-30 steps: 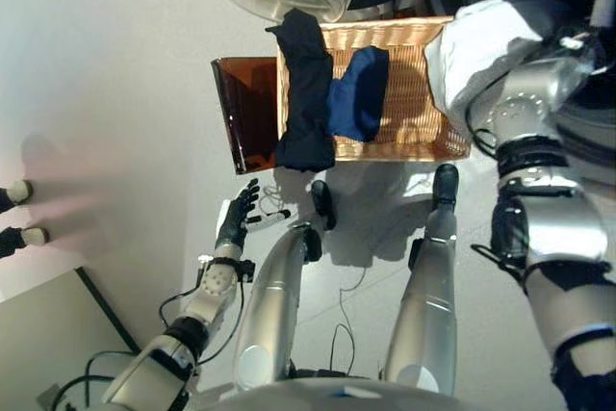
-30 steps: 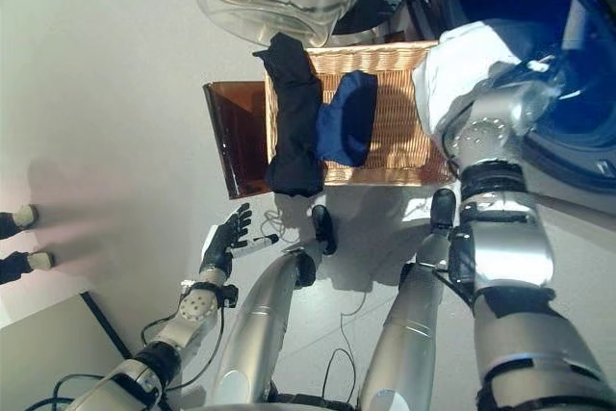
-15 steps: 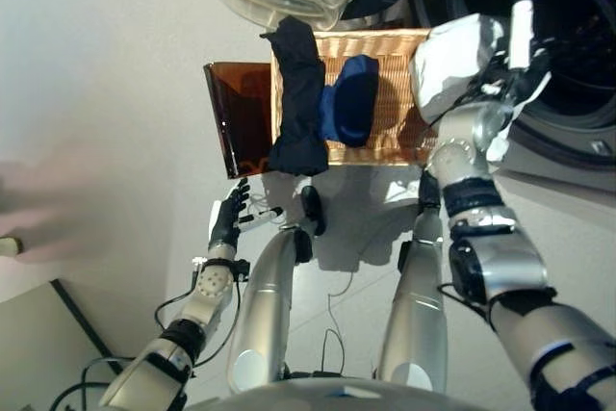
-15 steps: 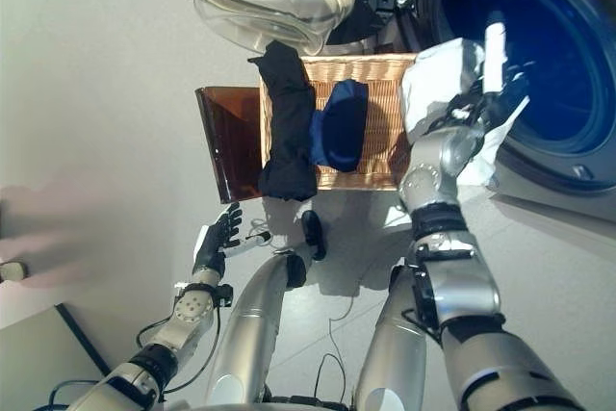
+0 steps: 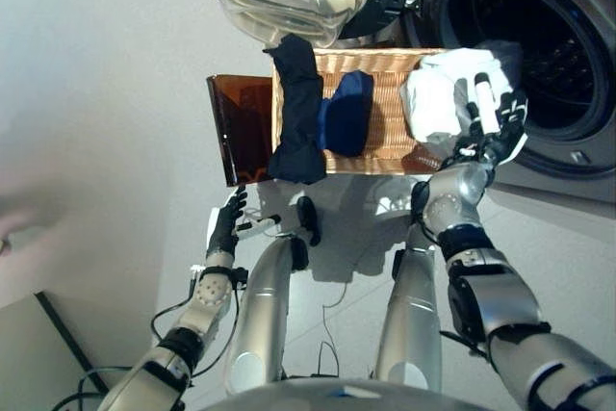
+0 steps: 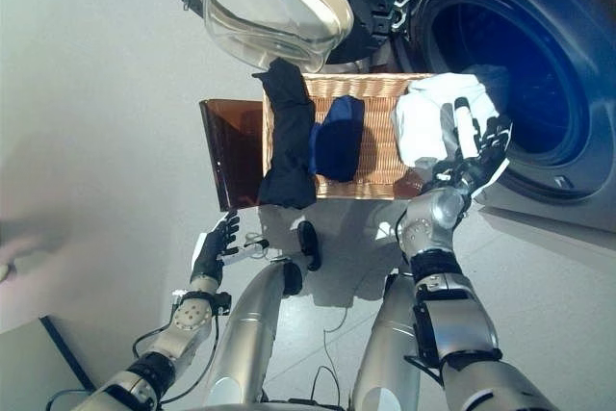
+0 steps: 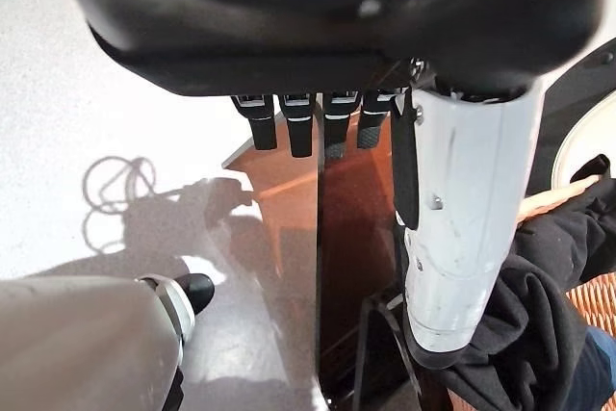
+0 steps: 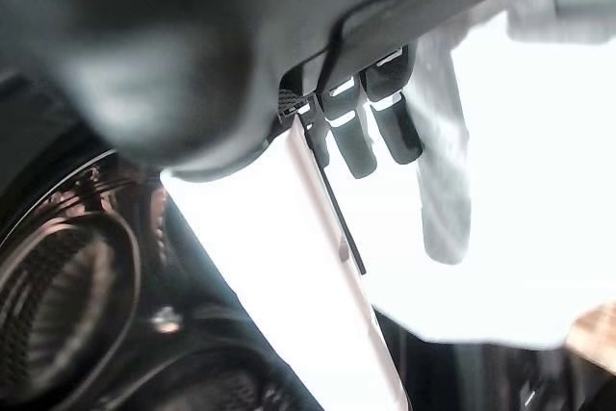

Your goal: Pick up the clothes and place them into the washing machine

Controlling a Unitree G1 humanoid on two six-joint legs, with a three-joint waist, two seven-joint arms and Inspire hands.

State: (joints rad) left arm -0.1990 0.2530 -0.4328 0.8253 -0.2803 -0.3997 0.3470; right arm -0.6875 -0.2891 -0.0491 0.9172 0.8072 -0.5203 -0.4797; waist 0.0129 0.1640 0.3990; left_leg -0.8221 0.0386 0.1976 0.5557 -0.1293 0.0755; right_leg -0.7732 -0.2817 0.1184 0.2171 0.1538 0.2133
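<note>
The right hand (image 6: 472, 156) is up at the drum mouth with a white cloth (image 6: 423, 122) against it; its fingers look fairly straight, so whether it truly grips the cloth I cannot tell. From that hand the washer (image 6: 520, 74) opening lies at about 1 o'clock, just beside it. The left hand (image 5: 226, 223) hangs spread and idle, well apart; dark clothes (image 5: 298, 108) lie in the basket (image 5: 390, 146).

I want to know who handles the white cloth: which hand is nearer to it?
Right. The right hand is up against the white cloth at the washing machine opening; the left hand hangs open beside the basket.
</note>
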